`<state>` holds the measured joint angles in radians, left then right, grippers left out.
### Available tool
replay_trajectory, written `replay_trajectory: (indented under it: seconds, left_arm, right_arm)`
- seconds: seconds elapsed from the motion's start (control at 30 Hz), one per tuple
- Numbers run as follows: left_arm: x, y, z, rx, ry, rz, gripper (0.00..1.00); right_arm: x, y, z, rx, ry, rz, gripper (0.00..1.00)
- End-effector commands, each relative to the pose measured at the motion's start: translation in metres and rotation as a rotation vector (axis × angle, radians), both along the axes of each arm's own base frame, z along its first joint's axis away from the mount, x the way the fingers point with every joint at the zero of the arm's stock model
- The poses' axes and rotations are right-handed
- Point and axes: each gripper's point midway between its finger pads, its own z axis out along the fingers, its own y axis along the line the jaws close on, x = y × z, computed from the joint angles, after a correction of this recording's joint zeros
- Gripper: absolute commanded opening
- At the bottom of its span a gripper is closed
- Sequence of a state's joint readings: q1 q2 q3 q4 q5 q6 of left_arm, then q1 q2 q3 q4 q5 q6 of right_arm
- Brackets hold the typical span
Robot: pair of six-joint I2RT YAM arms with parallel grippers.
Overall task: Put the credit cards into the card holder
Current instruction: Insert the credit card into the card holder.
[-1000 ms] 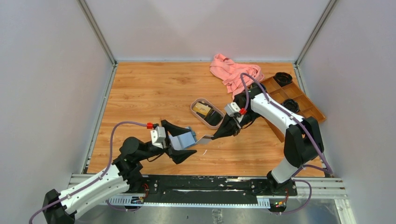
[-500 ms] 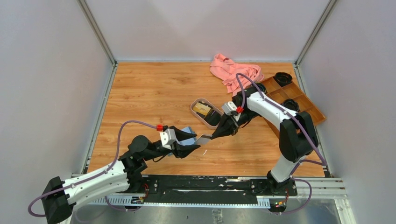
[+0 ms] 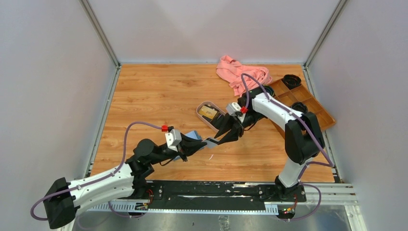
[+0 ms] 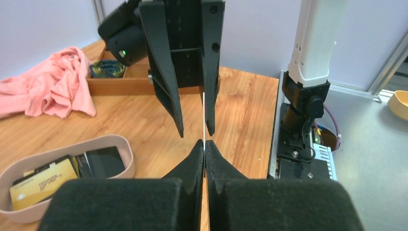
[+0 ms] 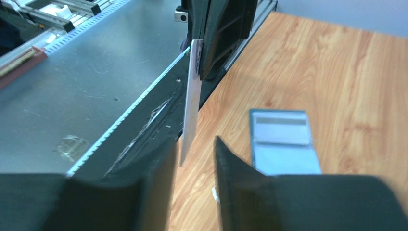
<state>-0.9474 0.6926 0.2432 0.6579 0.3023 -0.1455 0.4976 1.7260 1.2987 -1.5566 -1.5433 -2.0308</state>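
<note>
**Left tool**: closed, its black wedge-shaped fingers clamped on one end of a thin, rigid white-grey card that stood on edge.

**Right tool**: facing it with fingers apart, one tapered black finger on each side of the card's free end. A gap showed on only one side in the left wrist view.

**Card holder**: lay flat and unfolded on the wood-grain table just beside the two tools. It was a teal-blue rectangle with a paler lining and a grey strip.

**Tray**: an oval with a smooth pinkish rim, further back, holding a gold-tan card and glossy black cards.

**Background:** a crumpled pink cloth lay beside a brown compartmented wooden box.
</note>
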Motion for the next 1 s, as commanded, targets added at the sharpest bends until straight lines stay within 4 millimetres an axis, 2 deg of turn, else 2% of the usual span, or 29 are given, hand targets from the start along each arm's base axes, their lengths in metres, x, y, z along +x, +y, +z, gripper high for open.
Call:
replay_trajectory:
  seconds: [0.0,0.07,0.2,0.27,0.4,0.53,0.73,0.97]
  left_arm:
    - [0.010,0.003,-0.005,-0.001,0.084,0.051,0.00]
    - [0.019,0.011,-0.011,0.000,0.169,0.078,0.00]
    - [0.028,0.024,-0.022,0.001,0.330,0.057,0.00]
    - [0.028,0.021,-0.028,0.019,0.390,0.027,0.00]
    - [0.019,0.002,-0.039,0.096,0.483,-0.103,0.00]
    - [0.020,-0.006,-0.046,0.135,0.515,-0.146,0.00]
    - [0.030,-0.003,-0.044,0.115,0.504,-0.077,0.00]
    - [0.034,-0.001,-0.051,0.113,0.541,-0.047,0.00]
  right_arm:
    - [0.002,0.003,0.008,-0.041,0.031,0.013,0.48]
    - [0.009,0.000,0.003,-0.112,0.028,0.008,0.53]
    - [0.028,-0.005,-0.011,-0.322,0.092,-0.094,0.56]
    - [0.035,-0.006,-0.013,-0.377,0.099,-0.153,0.57]
    - [0.041,-0.002,-0.006,-0.413,0.191,-0.239,0.55]
    - [0.039,0.001,-0.002,-0.417,0.298,-0.265,0.54]
    - [0.042,0.019,-0.004,-0.399,0.497,-0.264,0.51]
    - [0.025,0.030,0.005,-0.387,0.515,-0.182,0.49]
